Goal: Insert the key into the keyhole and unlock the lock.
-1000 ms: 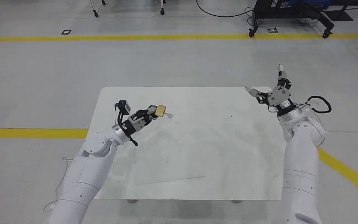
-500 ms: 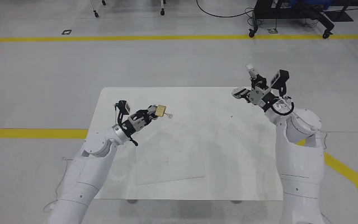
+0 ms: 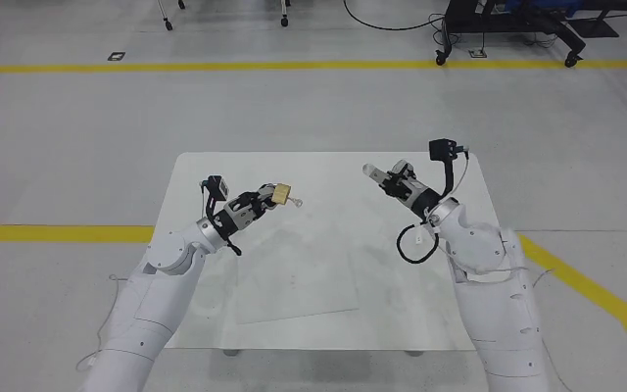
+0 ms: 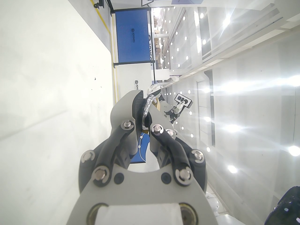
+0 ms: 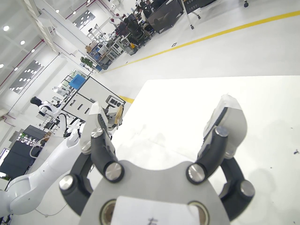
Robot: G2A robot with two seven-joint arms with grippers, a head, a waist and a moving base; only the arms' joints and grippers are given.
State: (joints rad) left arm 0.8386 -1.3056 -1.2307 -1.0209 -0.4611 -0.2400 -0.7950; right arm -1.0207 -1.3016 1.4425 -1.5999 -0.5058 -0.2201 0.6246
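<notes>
A brass padlock [image 3: 282, 193] is held above the white table's [image 3: 333, 265] left part by my left gripper [image 3: 263, 197]. In the left wrist view that gripper [image 4: 146, 101] is shut on the lock's silvery shackle [image 4: 145, 112], and most of the brass body is hidden behind the fingers. A small silvery piece [image 3: 297, 204] sits right beside the lock; I cannot tell whether it is the key. My right gripper [image 3: 382, 176] hovers over the table's far middle-right, open and empty, facing the lock. The right wrist view shows its spread fingers [image 5: 226, 114] with the padlock [image 5: 119, 114] farther off.
A faint clear sheet [image 3: 294, 289] lies flat on the table near its front left. The table's far edge [image 3: 323, 154] runs just behind both grippers. Bare white tabletop separates the two grippers.
My right arm has swung in from beyond the table's far right corner to over the table, turning its open gripper toward the lock. The left arm and padlock have stayed still.
</notes>
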